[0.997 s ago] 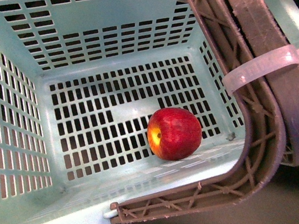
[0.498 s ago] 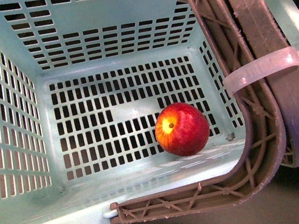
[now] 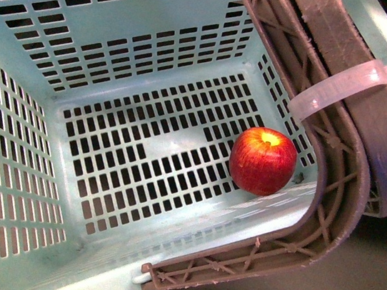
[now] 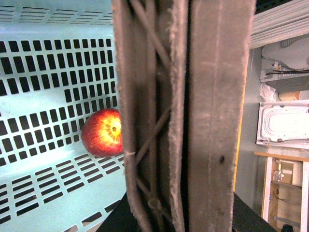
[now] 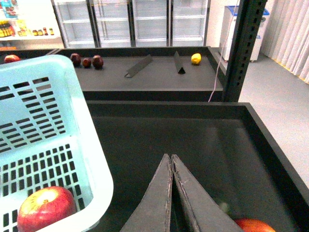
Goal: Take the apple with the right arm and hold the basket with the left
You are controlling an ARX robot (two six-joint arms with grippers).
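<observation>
The red apple (image 3: 263,161) lies on the slotted floor of the pale turquoise basket (image 3: 121,41), close to the wall under the grey-brown handle (image 3: 329,207). A white zip tie (image 3: 346,83) loops round that handle. In the left wrist view the handle (image 4: 193,116) fills the middle and my left gripper (image 4: 178,217) is shut on it, with the apple (image 4: 102,132) behind. My right gripper (image 5: 171,157) is shut with nothing in it, over a dark bin beside the basket rim (image 5: 91,140). The apple (image 5: 46,208) shows inside the basket there.
Another red fruit (image 5: 253,225) lies in the dark bin (image 5: 260,140) near my right gripper. A black upright post (image 5: 244,48) stands behind the bin. Dark red fruits (image 5: 87,61) and a yellow fruit (image 5: 195,58) sit on the far shelf.
The apple has rolled to the right across the basket floor toward the handle-side wall, turning its yellow patch upward. The basket has barely moved.
</observation>
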